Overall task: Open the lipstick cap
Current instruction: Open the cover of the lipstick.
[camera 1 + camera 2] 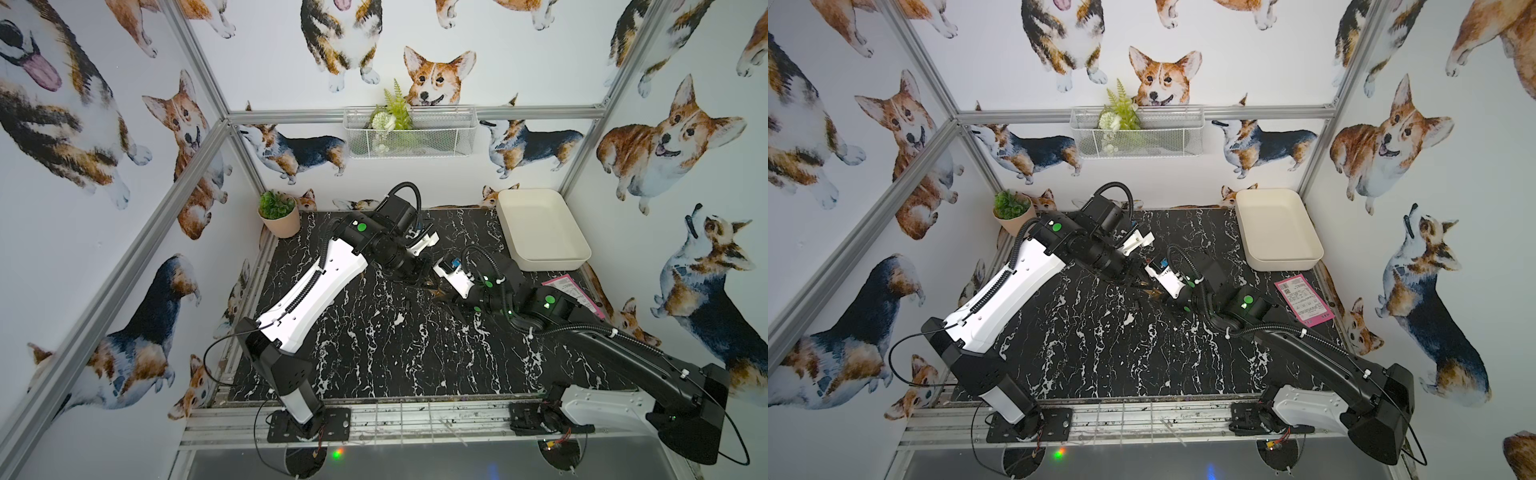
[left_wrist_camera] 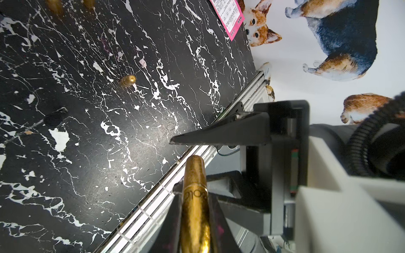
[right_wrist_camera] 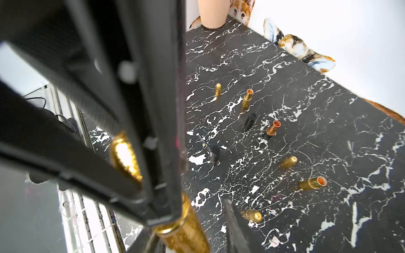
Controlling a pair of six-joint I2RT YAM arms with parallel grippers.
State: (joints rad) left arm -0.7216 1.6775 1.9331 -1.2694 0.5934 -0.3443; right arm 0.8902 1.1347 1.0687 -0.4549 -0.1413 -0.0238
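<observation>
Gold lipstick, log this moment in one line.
left gripper: shut on gold lipstick | right gripper: open around cap | cap: on

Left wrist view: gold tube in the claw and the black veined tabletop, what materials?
The gold lipstick tube: metal or metallised plastic, can't tell which; glossy, crinkled foil-like skin with bright glints. The black white-veined tabletop: marble-look, probably printed laminate; satin sheen, fine scratches.

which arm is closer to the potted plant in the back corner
Left. The left arm passes close beside the potted plant; the right arm comes in from the opposite side, far from it.
</observation>
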